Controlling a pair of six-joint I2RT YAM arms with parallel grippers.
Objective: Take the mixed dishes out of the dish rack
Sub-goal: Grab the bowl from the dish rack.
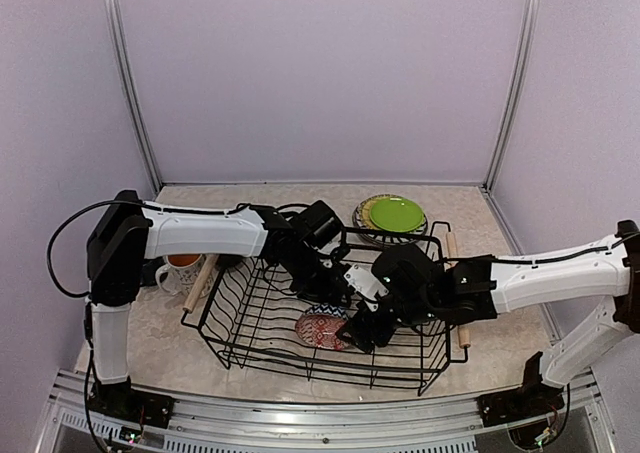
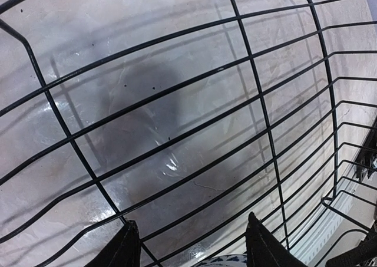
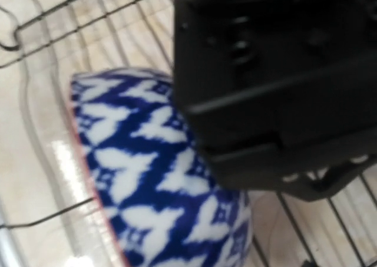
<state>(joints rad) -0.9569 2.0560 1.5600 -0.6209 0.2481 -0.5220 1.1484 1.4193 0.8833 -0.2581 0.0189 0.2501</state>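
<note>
Blue-white bowl lay on its side in dish rack, lower centre of top view. Likely glazed ceramic: stiff, slick, chippable; pinch rim wall. Left gripper fingers apart, bowl edge between. Right gripper: state unclear.

Both arms reach inward and down, left hand with fingers apart, right hand close beside it

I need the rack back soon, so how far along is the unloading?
Mostly done, it seems: stacked plates and a mug sit on the table outside the dish rack. In hand: the left gripper and right gripper reach in at the blue-white bowl, the only dish seen inside; no firm grip shows. Left: lifting it out.
</note>
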